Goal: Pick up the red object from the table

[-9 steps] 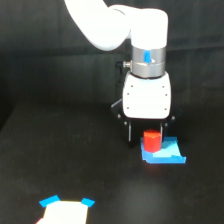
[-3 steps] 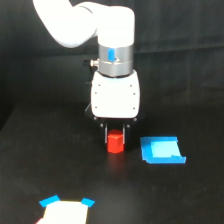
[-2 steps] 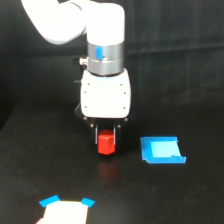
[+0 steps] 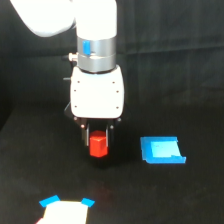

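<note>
Red object [image 4: 98,145] sat upright, pinched between my hand's [image 4: 98,141] fingers directly beneath the wrist, apparently just off the desk [image 4: 30,170]; straight up was free.

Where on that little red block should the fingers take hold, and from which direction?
Across the two opposite sides of the red object, coming straight down from above. It is stubby, stands upright and is narrower than the gripper, so its side walls fit between the fingers, which already bracket it this way.
</note>
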### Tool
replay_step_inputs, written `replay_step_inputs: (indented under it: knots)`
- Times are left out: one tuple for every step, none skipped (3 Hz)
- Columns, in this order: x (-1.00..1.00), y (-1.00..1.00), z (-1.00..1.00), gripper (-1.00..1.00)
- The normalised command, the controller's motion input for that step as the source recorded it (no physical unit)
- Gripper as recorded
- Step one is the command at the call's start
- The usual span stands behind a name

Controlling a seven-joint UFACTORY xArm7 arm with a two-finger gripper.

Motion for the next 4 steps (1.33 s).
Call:
replay_step_inputs:
  knots:
    - [-0.14, -0.59, 1.0, -1.0]
    - [0.89, -0.46, 1.0, -0.49]
    - [0.62, -0.15, 0.92, -1.0]
    - [0.39, -0.26, 0.8, -1.0]
